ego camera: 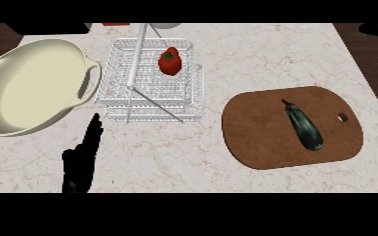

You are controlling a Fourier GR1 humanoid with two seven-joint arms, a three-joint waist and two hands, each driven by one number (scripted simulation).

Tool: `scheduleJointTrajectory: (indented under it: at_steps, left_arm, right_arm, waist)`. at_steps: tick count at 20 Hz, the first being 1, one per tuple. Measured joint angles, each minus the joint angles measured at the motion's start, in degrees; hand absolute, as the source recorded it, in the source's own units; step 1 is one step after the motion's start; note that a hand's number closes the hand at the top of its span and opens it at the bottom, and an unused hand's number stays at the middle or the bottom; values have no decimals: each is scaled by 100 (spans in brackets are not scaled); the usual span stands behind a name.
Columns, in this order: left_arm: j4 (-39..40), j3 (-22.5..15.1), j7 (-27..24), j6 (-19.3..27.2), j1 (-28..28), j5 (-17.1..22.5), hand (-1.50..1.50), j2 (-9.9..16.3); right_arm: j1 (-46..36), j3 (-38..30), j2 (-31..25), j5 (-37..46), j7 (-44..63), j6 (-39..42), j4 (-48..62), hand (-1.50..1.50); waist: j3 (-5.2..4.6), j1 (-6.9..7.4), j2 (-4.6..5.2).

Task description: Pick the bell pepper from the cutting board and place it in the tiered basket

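A red bell pepper (170, 62) with a green stem lies inside the wire tiered basket (118, 82) at the counter's upper middle, on its right side. The brown cutting board (258, 135) sits at the right and carries only a dark green eggplant (304, 126). My left hand (81, 160) shows at the lower left, fingers straight and pointing up, close to the basket's lower left corner and touching nothing. No right hand appears anywhere in the view.
A large cream oval baking dish (44, 87) with handles lies at the left, next to the basket. The basket's white centre pole (137, 55) rises at a slant. Marble counter runs between the basket and the board.
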Motion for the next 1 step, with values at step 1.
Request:
scheduleJointTrajectory:
  at_steps: [1]
  left_arm:
    - [13, -26, 21, 31, -12, -24, 0, -38]
  right_arm:
    - [190, -210, -144, -223, -107, 264, -22, -150]
  waist:
    - [2, -3, 3]
